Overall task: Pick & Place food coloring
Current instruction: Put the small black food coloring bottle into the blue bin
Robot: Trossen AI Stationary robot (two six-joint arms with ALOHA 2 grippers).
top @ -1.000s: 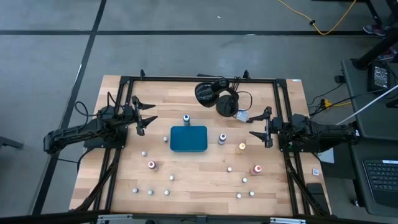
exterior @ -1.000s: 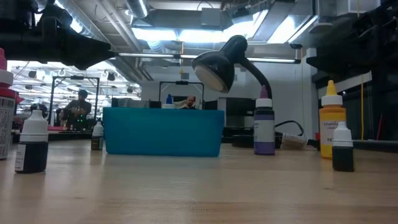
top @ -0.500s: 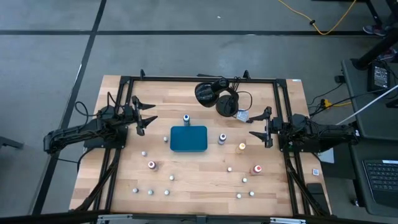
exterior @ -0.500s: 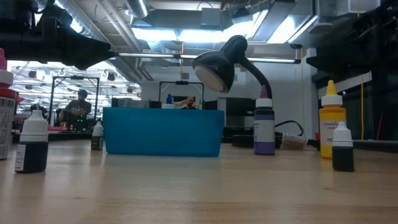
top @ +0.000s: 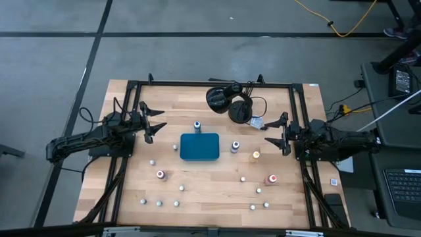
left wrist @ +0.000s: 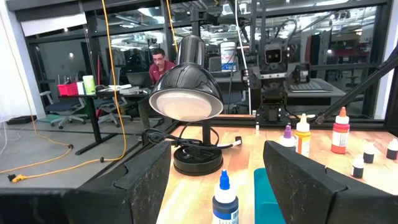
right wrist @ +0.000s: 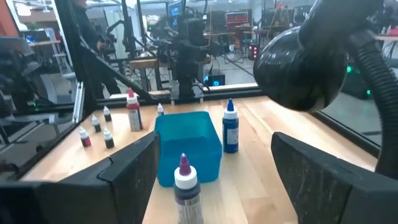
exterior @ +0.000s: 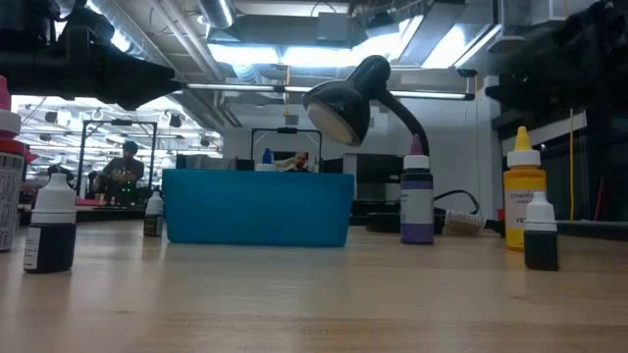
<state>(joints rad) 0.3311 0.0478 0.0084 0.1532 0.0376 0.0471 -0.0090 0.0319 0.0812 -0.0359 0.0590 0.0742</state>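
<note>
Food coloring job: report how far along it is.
Done: nothing shows; the teal tray looks empty from above. In hand: nothing; the left gripper and right gripper are both open, at the table's sides. Left: every bottle, such as the blue-topped one and the purple-topped one, stands on the table.

**Open lanes around the tray**

We are seeing bare wood lying between the left gripper (top: 156,122) and the teal tray (top: 199,147). The blue-capped bottle (top: 197,125) is standing just behind the tray, the purple bottle (top: 235,147) and orange bottle (top: 256,155) are blocking its right side, and the black desk lamp (top: 229,100) is crowding the far edge.
</note>
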